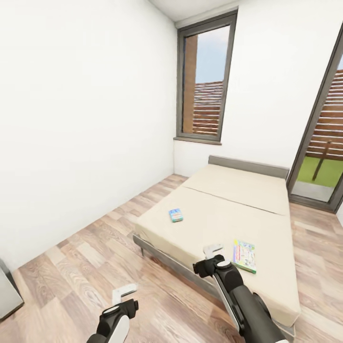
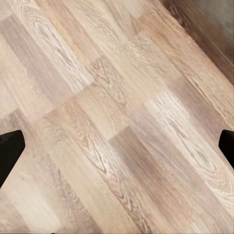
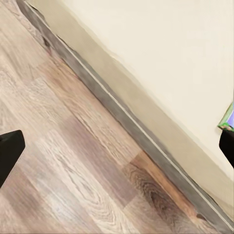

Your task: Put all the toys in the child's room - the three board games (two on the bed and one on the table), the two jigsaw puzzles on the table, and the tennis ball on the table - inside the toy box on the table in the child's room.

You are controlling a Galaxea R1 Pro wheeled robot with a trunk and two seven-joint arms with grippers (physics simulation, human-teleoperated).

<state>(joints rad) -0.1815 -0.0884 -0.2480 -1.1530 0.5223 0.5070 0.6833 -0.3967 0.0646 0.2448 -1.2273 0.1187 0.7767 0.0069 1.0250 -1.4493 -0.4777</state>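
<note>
Nearest, the left gripper [image 1: 125,293] hangs over the wood floor [image 1: 71,276], fingers spread wide and empty. The right gripper [image 1: 213,251], also wide open and empty, hovers at the bed [image 1: 214,214] edge, just beside a green-edged board game [image 1: 244,255] lying flat on the mattress. Farther back lies a smaller blue board game [image 1: 176,215]; its print is too small to read. Beyond stand a window [image 1: 206,81] and a glass door [image 1: 320,138], cut off by the frame.

1. The right arm [image 1: 247,305] is hiding part of the bed [image 1: 228,214] edge.
2. Box print on the small board game [image 1: 176,215] and the large board game [image 1: 244,255] is too small to read.
3. The large board game [image 3: 226,118] is being cut off by the right wrist view's edge.
</note>
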